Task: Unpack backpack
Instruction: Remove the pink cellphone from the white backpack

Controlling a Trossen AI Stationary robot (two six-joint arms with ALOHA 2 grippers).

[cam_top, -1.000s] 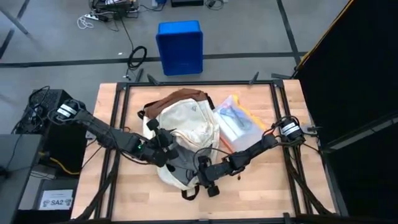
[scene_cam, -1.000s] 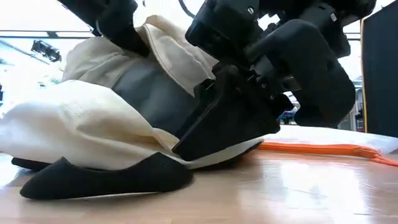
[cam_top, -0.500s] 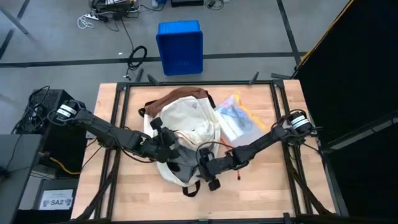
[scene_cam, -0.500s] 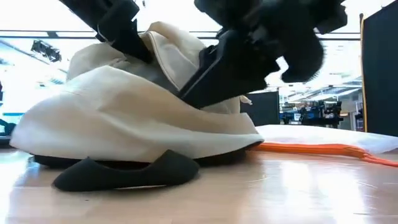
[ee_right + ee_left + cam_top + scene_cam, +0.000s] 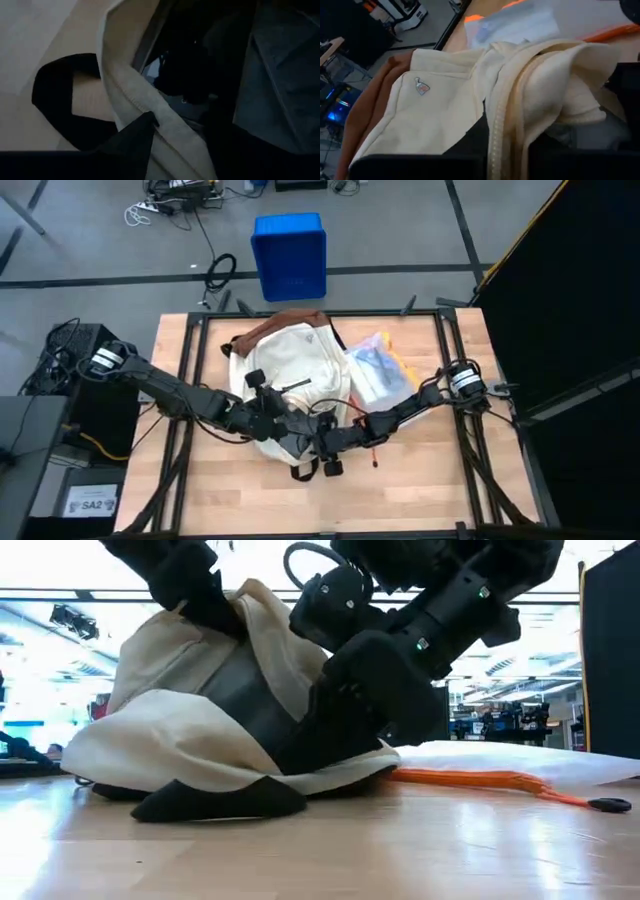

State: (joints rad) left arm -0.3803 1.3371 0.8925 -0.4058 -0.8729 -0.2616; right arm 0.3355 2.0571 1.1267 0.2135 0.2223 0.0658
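Your backpack [image 5: 290, 375] is soft, lumpy cream cloth with a brown base, lying mid-table. At its six o'clock edge your left gripper [image 5: 275, 423] pinches the cream zipper flap. Your right gripper [image 5: 325, 442] pokes into the dark opening; you cannot tell how wide it is.

Place: robotics lab or workshop hall
Floor: bare grey concrete [image 5: 90, 240], loose cables [image 5: 165, 205], blue crate [image 5: 289, 255]
Rig: wooden tabletop [image 5: 420, 480], dark partition [image 5: 580, 280]
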